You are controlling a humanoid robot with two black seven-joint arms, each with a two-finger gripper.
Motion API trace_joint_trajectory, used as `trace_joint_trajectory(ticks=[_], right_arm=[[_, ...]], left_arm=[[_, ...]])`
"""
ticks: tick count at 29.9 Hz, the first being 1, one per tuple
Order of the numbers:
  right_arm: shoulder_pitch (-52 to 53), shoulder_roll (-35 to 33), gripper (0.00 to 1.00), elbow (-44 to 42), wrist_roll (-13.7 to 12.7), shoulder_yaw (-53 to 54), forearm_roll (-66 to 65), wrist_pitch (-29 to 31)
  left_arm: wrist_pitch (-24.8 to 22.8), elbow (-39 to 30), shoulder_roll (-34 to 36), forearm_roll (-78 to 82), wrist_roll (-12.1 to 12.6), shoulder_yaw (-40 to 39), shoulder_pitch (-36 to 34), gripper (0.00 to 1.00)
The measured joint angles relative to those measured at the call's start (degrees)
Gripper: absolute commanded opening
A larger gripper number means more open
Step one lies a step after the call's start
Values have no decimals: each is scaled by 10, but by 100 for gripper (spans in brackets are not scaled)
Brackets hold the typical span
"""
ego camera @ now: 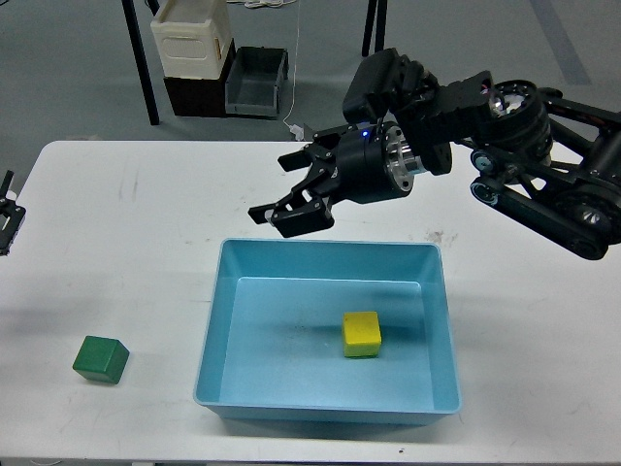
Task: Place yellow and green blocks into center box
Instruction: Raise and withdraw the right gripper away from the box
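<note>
Jaws on my right gripper (283,199) are standing wide apart and holding nothing, the two black fingers splaying out toward the left of the head view, one higher near the wrist line and one lower and further forward. That gripper is hanging above the white table (126,252), just off the far left corner of the light blue tray (328,254), and I am seeing clear air between the fingertips and the tray rim. The right arm (543,155) is reaching in from the right edge and is crossing above the table's far right part.

Below the open jaws and off to their right, the yellow block (362,334) is lying flat on the tray floor, apart from every wall, a little right of the tray's middle. The green block (101,359) is sitting on the bare table well to the left of the jaws and nearer to me, outside the tray and apart from its left wall.

My left gripper (8,218) is only just peeking in at the left edge, far from both blocks; it is showing so small and dark that I cannot tell how its jaws are standing.

Beyond the table, on the floor, a cream-white container (191,39) is resting beside a dark grey bin (256,83).
</note>
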Motion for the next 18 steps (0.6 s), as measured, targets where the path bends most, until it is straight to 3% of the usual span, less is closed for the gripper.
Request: trace_joint_trajectory(ticks=[7, 11, 15, 18], right_arm=[[-138, 52, 98, 6, -96, 236, 15, -6], [-207, 60, 98, 33, -108, 307, 105, -61], [-281, 50, 98, 82, -109, 332, 175, -142], [-350, 44, 98, 126, -109, 367, 218, -166]], left_arm=[[-1, 4, 12, 212, 0, -48, -39, 98], [7, 17, 14, 301, -14, -66, -77, 98], [51, 20, 29, 411, -58, -69, -108, 98], [94, 20, 42, 485, -100, -70, -118, 99]])
